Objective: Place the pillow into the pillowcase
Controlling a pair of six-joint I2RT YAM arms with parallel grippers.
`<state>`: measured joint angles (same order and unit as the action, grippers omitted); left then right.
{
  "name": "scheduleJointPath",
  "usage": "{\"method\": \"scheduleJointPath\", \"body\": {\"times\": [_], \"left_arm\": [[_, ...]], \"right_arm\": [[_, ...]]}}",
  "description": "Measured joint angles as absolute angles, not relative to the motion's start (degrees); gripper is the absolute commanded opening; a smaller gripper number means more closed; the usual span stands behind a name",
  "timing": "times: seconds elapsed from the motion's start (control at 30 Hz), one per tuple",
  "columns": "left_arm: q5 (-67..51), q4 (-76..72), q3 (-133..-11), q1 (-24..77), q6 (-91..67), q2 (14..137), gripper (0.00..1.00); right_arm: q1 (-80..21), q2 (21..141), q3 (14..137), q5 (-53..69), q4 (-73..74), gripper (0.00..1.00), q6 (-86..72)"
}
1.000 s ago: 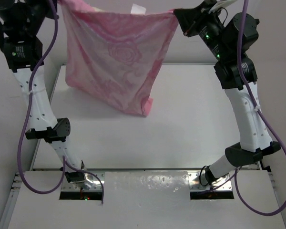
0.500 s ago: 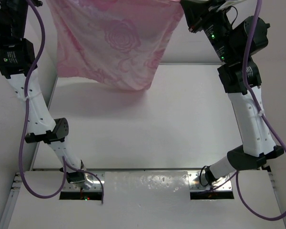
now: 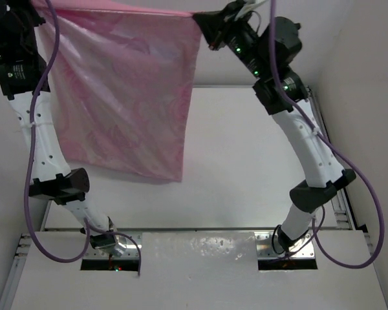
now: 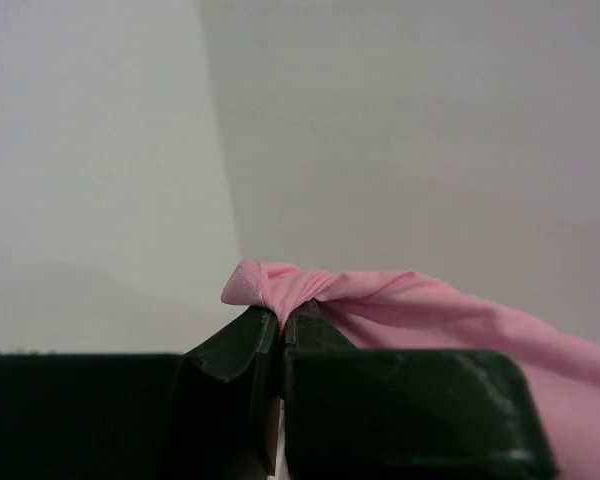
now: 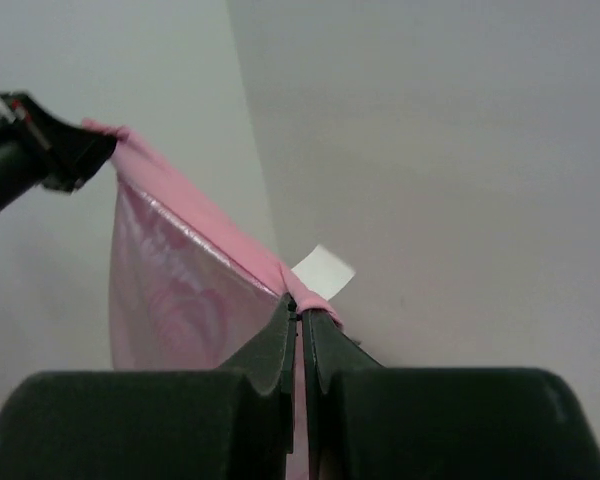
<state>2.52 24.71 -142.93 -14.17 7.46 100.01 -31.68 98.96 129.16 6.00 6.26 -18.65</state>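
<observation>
Two pinches hold everything: our left gripper (image 4: 281, 320) and right gripper (image 5: 298, 314) press their jaws on the pillowcase (image 3: 123, 97) corners. We fear slick cloth slipping free.

Pillowcase (image 3: 123, 97) hangs as a sheet between left hand (image 4: 280, 322) and right hand (image 5: 298, 318), both pinched on its top edge. From above it screens the far-left corner and left half of the worktop (image 3: 246, 168); can't tell if the hem touches. Left arm (image 3: 45, 142) lines the left edge. Right arm (image 3: 310, 148) leans from the near-right corner to far-centre. Open room: centre to right edge, plus the near strip.
</observation>
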Motion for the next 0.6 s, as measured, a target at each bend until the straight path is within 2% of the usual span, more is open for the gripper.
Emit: {"method": "scheduleJointPath", "body": {"times": [0.27, 0.6], "left_arm": [[14.6, 19.1, -146.9, -21.2, 9.3, 100.2, 0.0], [13.3, 14.6, -147.6, -21.3, 10.7, 94.8, 0.0]], "right_arm": [[-42.9, 100.9, 126.5, 6.7, 5.8, 0.0, -12.4], [-42.1, 98.3, 125.6, 4.0, -0.3, 0.0, -8.2]]}}
